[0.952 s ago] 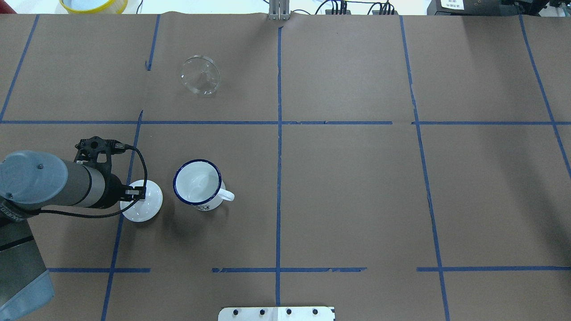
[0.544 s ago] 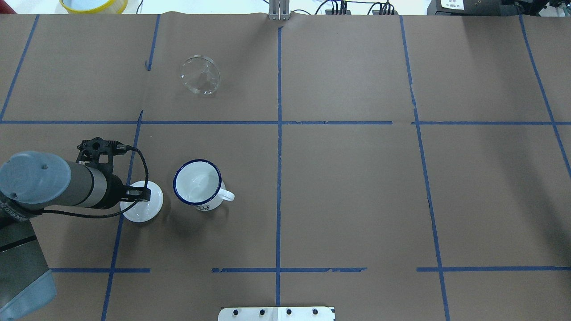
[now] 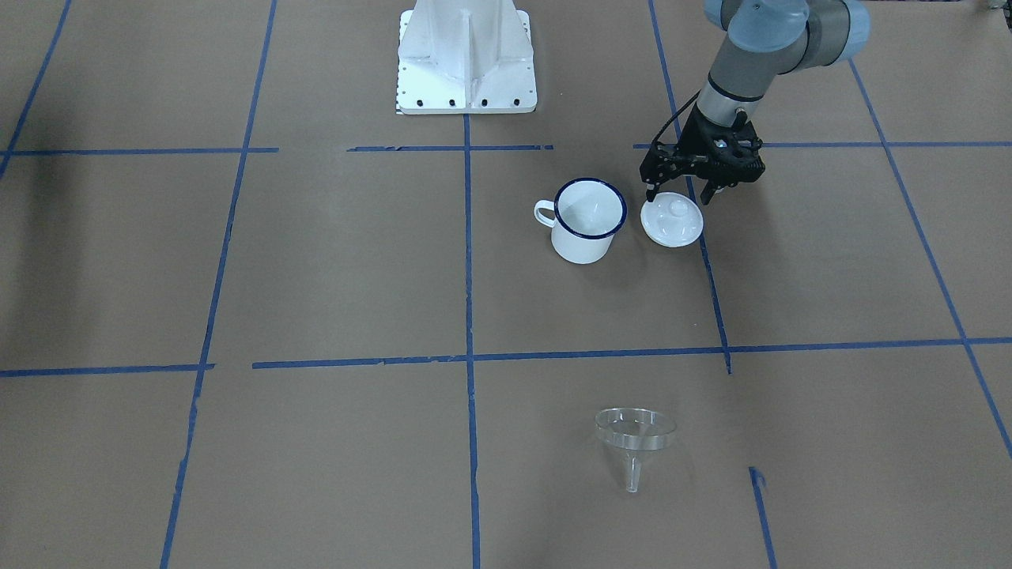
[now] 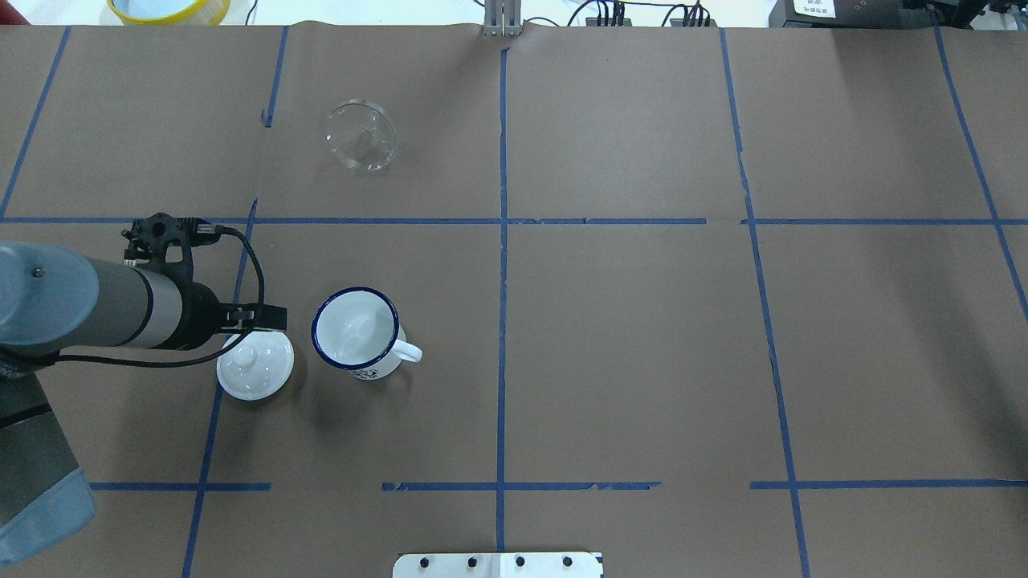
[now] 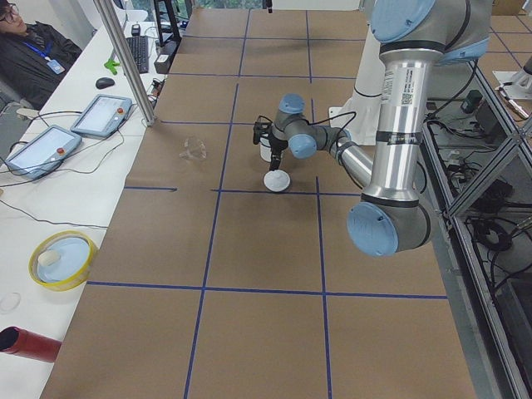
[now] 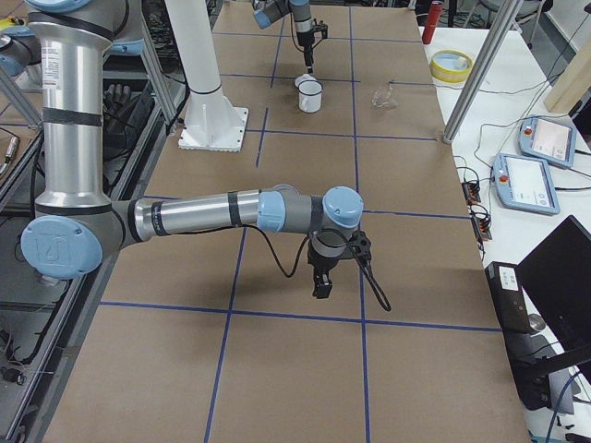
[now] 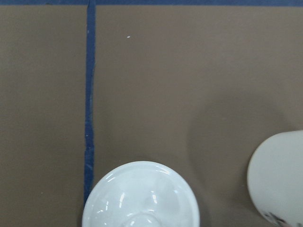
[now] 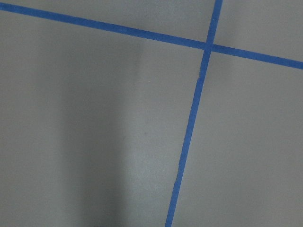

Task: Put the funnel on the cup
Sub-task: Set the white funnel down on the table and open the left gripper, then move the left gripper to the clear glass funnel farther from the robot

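Observation:
The clear funnel (image 4: 361,135) lies on its side on the far part of the table, also in the front view (image 3: 635,438). The white mug with a blue rim (image 4: 357,333) stands upright and empty (image 3: 589,220). A round white knobbed lid (image 4: 255,365) lies beside it (image 3: 672,220). My left gripper (image 3: 677,194) is open and empty, hovering just above the lid (image 7: 141,196); it also shows overhead (image 4: 249,323). My right gripper (image 6: 320,288) hangs over bare table far from these; I cannot tell whether it is open or shut.
The robot's white base plate (image 3: 466,55) sits at the near table edge. A yellow bowl (image 4: 169,8) and tablets (image 5: 100,115) lie beyond the far edge. Blue tape lines (image 8: 189,127) grid the brown paper.
My left gripper has lifted off the lid and shifted toward the far side. The lid stays on the table. Mug and funnel have not moved.

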Action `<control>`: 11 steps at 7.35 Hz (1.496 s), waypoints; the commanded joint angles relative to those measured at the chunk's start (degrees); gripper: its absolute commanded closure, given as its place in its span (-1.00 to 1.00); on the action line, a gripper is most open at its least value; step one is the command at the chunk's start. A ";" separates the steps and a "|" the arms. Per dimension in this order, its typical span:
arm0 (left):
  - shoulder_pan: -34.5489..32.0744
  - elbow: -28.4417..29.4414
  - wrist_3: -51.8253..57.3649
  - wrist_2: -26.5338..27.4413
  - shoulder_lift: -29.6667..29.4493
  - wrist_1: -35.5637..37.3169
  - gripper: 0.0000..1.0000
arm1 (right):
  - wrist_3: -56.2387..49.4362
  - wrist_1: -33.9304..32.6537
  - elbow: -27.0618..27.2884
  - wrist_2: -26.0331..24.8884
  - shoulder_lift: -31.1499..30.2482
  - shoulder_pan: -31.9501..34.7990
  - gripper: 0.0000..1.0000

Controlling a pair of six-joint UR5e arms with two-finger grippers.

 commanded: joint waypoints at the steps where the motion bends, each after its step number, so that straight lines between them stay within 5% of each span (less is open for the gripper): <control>1: -5.68 1.82 -14.31 1.00 -7.66 -0.14 -1.00 | 0.00 0.02 0.05 0.00 -0.01 0.00 -1.00; 3: -5.79 10.83 -33.45 10.12 -17.14 -3.19 -1.00 | 0.00 0.02 0.05 0.00 -0.01 0.00 -1.00; 6: -5.53 35.05 -56.06 21.97 -26.56 -20.65 -0.99 | 0.00 0.02 0.05 0.00 -0.01 0.00 -1.00; 8: -5.53 44.18 -60.68 25.97 -31.68 -23.95 -0.98 | 0.00 0.02 0.05 0.00 -0.01 0.00 -1.00; 10: -5.87 50.68 -62.36 27.02 -33.71 -28.68 -0.75 | 0.00 0.02 0.05 0.00 -0.01 0.00 -1.00; 11: -5.96 51.23 -62.46 27.37 -33.98 -29.40 -0.43 | 0.00 0.02 0.05 0.00 -0.01 0.00 -1.00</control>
